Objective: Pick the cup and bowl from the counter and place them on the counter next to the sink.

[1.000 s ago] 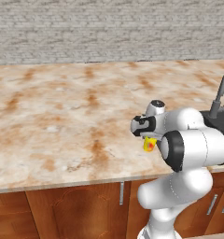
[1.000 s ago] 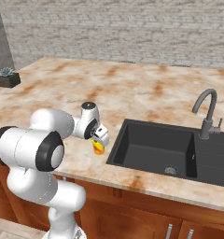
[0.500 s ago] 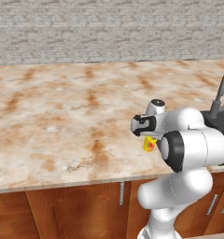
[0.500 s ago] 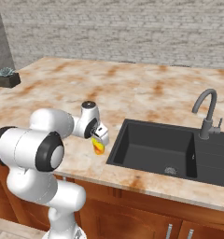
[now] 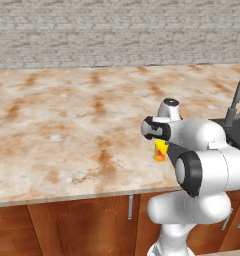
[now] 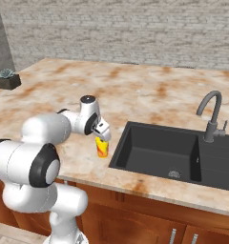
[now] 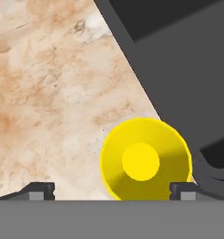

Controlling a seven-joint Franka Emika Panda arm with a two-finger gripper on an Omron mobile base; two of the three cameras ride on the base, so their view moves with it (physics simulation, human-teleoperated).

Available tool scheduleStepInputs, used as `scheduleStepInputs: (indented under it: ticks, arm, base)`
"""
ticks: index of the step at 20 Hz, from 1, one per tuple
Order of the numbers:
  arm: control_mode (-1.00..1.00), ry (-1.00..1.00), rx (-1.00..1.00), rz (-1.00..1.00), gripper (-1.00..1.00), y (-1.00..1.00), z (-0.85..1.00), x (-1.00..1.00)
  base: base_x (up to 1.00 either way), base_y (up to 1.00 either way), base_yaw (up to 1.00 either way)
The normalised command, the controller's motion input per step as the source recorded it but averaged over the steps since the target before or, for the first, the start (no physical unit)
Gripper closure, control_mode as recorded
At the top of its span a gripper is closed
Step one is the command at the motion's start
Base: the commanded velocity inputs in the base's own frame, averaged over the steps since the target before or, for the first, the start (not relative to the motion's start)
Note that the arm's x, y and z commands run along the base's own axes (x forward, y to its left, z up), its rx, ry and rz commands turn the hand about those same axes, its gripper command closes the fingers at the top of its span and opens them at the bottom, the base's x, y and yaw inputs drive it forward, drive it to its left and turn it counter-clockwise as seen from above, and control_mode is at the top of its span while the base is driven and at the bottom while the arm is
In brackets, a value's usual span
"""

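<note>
Change since earlier frame: the gripper (image 7: 113, 190) has gone from pinched on the cup (image 7: 145, 160) to spread wide; the arm has shifted a little, and the cup sits as it did.
Gripper state: jaws fully apart, one dark fingertip on either side of the cup's rim in the hand view, holding nothing.
Cup, place: upright on the counter (image 5: 67, 130) directly beneath the gripper, between the open fingertips, just beside the sink's (image 6: 159, 155) near-left corner.
Cup, form: round, open-topped, tapering to a smaller flat bottom; glossy yellow inside and out, with an orange-red patch low on its side in the right base view (image 6: 102, 147).
Cup, markings: no readable lettering.
Counter, material: smooth beige stone with rust-orange veining, square front edge, over reddish-brown wooden cabinets (image 5: 82, 225) with slim metal pulls.
Sink, form: dark grey matte rectangular basin recessed into the stone, to the gripper's right; round drain in the floor.
Faucet (image 6: 212, 116): thin dark metal, curved gooseneck, at the far rim of the sink, well apart from the gripper.
Arm pose: white glossy links with dark joints, folded low over the counter edge; the wrist points the hand straight down over the cup (image 5: 160, 150).
Wall (image 6: 126, 28): grey rough stacked-stone texture behind the counter.
Planter (image 6: 8, 79): small dark box with a grey-green plant, far off to the gripper's left on the counter.
</note>
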Motion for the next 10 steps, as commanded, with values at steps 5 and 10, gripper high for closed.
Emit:
scheduleStepInputs:
  ticks: [5, 10]
  arm:
    - [-1.00, 0.00, -0.01, 0.00, -1.00, 0.02, 0.47, -0.22]
    - [-1.00, 0.01, 0.00, 0.08, -1.00, 0.00, 0.43, -0.60]
  base:
    - [0.00, 0.00, 0.00]
    - [0.00, 0.00, 0.00]
